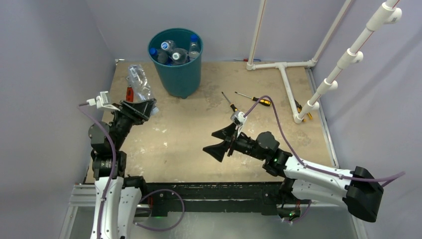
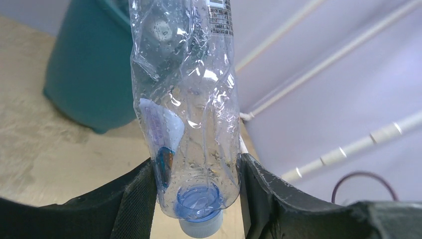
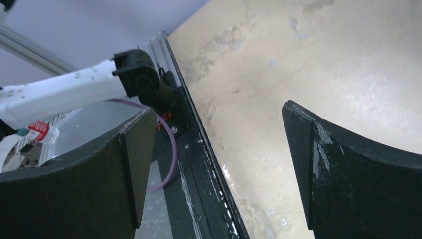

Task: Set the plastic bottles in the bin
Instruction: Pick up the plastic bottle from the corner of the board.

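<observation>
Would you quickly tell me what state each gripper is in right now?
Left gripper: shut on a crushed clear bottle.
Right gripper: open, holding nothing.

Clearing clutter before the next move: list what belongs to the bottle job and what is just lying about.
Job: teal bin; bottles inside it; crushed bottle held by left gripper.
Lying about: screwdrivers; white pipe frame.

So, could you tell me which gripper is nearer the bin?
Left. The left gripper, shut on a crushed bottle, is left of the bin; the right gripper hangs open over the table, farther toward the near edge.
</observation>
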### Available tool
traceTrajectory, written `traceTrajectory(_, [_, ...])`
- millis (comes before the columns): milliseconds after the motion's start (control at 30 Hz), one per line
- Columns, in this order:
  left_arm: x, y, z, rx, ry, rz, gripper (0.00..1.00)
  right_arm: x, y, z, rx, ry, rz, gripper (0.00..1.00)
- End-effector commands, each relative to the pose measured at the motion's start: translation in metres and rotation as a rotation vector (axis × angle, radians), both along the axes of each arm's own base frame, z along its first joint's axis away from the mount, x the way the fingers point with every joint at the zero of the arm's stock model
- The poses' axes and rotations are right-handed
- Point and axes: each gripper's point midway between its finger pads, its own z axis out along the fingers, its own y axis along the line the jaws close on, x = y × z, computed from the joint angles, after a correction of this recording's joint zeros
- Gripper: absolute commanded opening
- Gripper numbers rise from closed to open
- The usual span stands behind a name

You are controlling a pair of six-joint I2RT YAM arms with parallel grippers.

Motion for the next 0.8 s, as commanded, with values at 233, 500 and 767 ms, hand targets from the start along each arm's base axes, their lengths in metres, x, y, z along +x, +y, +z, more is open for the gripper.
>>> traceTrajectory(233, [-0.032, -0.067, 0.031, 0.163, -0.201, -0.378, 0.0, 0.006, -0.026, 0.128, 0.147, -0.177, -0.108, 0.98])
traceTrajectory(500, [-0.017, -0.079, 0.048, 0.275, -0.225, -0.413, 0.0, 0.003, -0.036, 0.168, 0.132, -0.208, -0.125, 0.99])
traceTrajectory(767, [-0.001, -0.164, 0.029, 0.546, -0.167, -0.547, 0.0, 0.007, -0.057, 0.217, 0.162, -0.237, -0.201, 0.99])
